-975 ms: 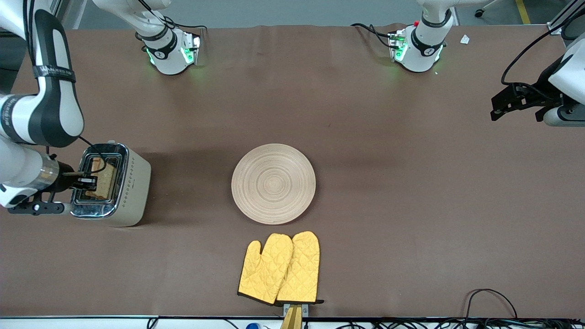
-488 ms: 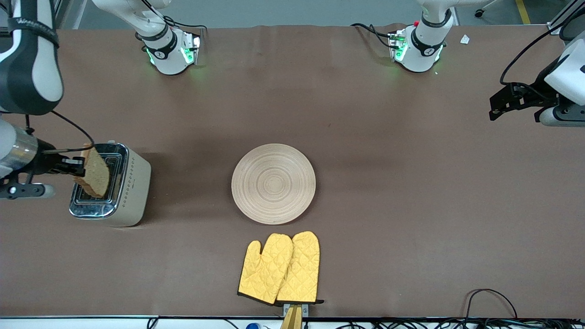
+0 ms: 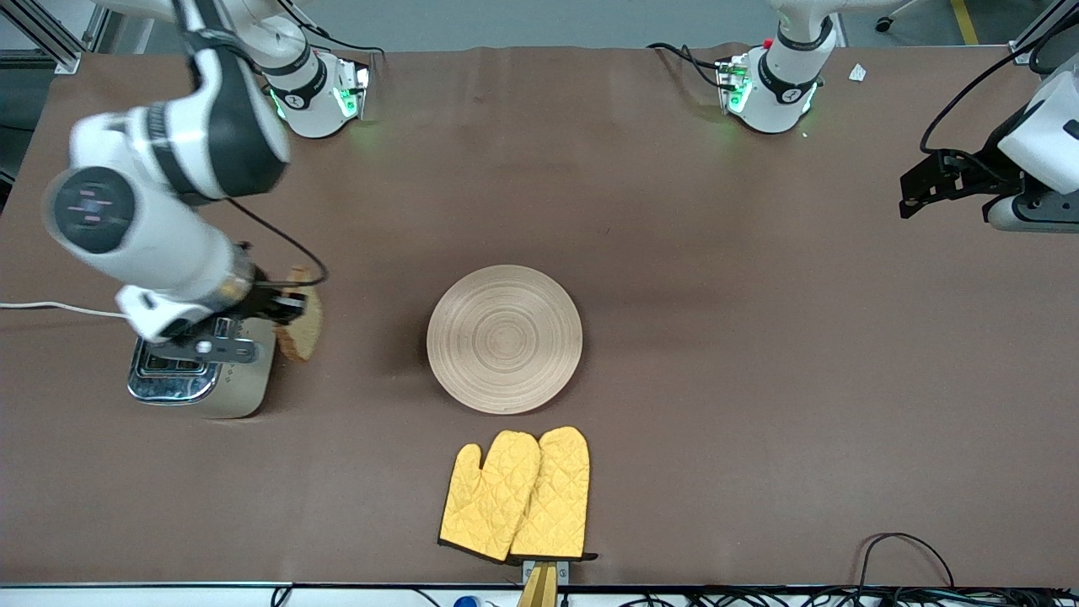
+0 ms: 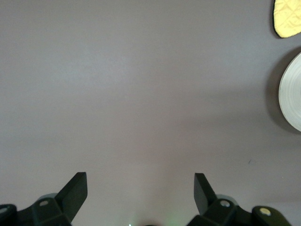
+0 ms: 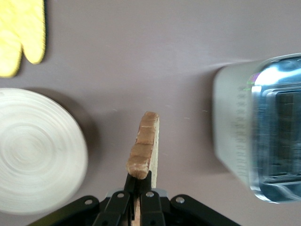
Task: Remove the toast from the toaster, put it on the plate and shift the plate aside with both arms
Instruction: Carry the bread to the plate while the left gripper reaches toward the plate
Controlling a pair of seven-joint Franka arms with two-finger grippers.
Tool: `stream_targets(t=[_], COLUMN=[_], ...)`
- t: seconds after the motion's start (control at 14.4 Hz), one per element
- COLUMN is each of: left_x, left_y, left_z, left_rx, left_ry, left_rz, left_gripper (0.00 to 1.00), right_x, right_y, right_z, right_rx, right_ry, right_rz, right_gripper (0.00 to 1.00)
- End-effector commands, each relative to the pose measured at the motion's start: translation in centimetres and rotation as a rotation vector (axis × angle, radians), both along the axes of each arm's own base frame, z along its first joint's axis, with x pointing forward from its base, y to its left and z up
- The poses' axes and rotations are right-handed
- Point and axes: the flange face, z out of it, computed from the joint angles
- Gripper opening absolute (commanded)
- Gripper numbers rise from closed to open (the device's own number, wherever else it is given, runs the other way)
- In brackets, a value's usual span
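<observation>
My right gripper (image 3: pixel 291 309) is shut on the toast (image 3: pixel 304 327), a brown speckled slice held on edge in the air over the table between the toaster and the plate. In the right wrist view the toast (image 5: pixel 146 145) sticks out from the shut gripper (image 5: pixel 139 187). The round beige wooden plate (image 3: pixel 504 339) lies at the table's middle; its rim shows in the right wrist view (image 5: pixel 33 150) and the left wrist view (image 4: pixel 291 96). My left gripper (image 3: pixel 915 190) is open and empty, up over the left arm's end of the table, waiting; it shows in its wrist view (image 4: pixel 140 188).
A cream and chrome toaster (image 3: pixel 202 371) stands at the right arm's end, under the right wrist; it also shows in the right wrist view (image 5: pixel 261 146). Two yellow quilted oven mitts (image 3: pixel 518 495) lie nearer to the front camera than the plate.
My right gripper pulled the toast up out of the toaster slot and carried it toward the plate, now past the toaster's side. The left arm barely shifted.
</observation>
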Motion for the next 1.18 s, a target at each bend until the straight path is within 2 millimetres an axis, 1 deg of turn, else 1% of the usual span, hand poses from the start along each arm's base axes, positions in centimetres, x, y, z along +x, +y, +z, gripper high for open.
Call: stream_targets(t=[0.0,0.07,0.14,0.21,0.28,0.35,0.42,0.56,0.77,0.91,1.04,1.11], left_x=[-0.7,-0.7,-0.6,-0.6,-0.4,0.1,0.4,1.2,2.2,3.1,3.9,4.4], left_y=[0.2,0.4,0.6,0.5,0.5,0.4,0.2,-0.3,-0.9,-1.4,-1.9,-2.1], left_z=[-0.8,-0.9,-0.9,-0.9,-1.1,-1.9,-2.3,-3.8,-5.8,-7.7,-9.6,-10.3], left_rx=[0.009,0.009,0.004,-0.007,-0.017,-0.020,-0.034,-0.107,-0.162,-0.244,-0.293,-0.315], left_ry=[0.073,0.075,0.077,0.077,0.075,0.085,0.091,0.127,0.161,0.204,0.235,0.240], left_rz=[-0.021,-0.019,-0.015,-0.015,-0.013,-0.015,-0.018,-0.016,-0.013,-0.011,-0.008,-0.004], left_gripper=[1.00,1.00,1.00,1.00,1.00,1.00,1.00,1.00,1.00,1.00,1.00,1.00], right_x=[0.4,0.1,-0.2,-0.5,-0.8,-1.1,-1.4,-2.3,-2.7,-3.4,-3.9,-3.8], right_y=[4.7,6.7,8.3,9.7,10.6,11.3,12.3,14.8,17.1,19.7,20.9,21.1], right_z=[-4.2,-5.9,-7.2,-8.1,-8.9,-9.6,-10.4,-12.3,-13.8,-15.1,-15.9,-16.2], right_rx=[0.031,0.032,0.029,0.027,0.021,0.016,0.014,0.008,0.012,0.013,0.018,0.025], right_ry=[-0.006,0.000,-0.002,-0.007,0.000,0.008,0.005,-0.002,-0.021,-0.031,-0.041,-0.049], right_rz=[-0.093,-0.118,-0.129,-0.143,-0.149,-0.159,-0.170,-0.199,-0.243,-0.271,-0.282,-0.293], right_gripper=[0.01,0.01,0.01,0.01,0.01,0.01,0.01,0.01,0.01,0.01,0.02,0.02])
